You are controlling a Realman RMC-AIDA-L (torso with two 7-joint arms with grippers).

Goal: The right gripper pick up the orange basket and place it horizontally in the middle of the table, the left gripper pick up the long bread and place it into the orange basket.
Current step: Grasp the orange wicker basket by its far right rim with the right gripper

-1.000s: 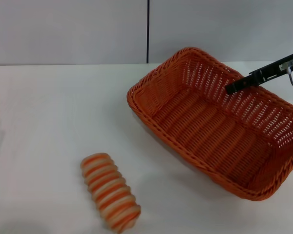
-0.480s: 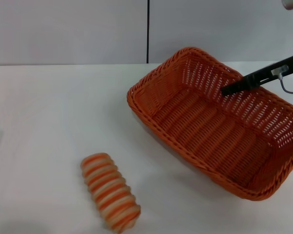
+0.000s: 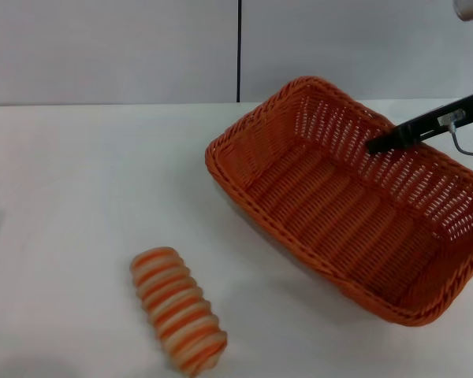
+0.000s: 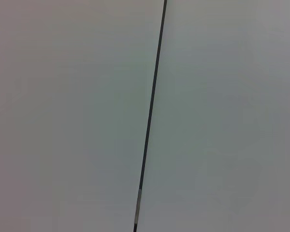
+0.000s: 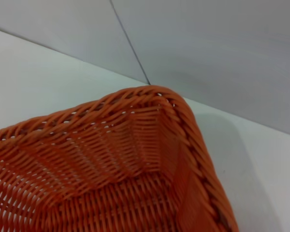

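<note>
A: Going from the left, the long bread (image 3: 178,309) lies on the white desk (image 3: 79,189), well apart from the orange basket (image 3: 355,201) at right; the basket sits skewed.

B: And the right pincer (image 3: 372,146)?

A: Its slim black tip hangs over the far wall, inside the rim; apart or together, I cannot tell. The left pincer is out of view.

B: Handling?

A: Probably light, stiff wicker; the braided rim looks the best hold.

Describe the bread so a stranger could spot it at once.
On the white table, look at the near edge, left of the big orange basket and well apart from it. The bread is the small oblong loaf with ridged orange and cream bands.
</note>
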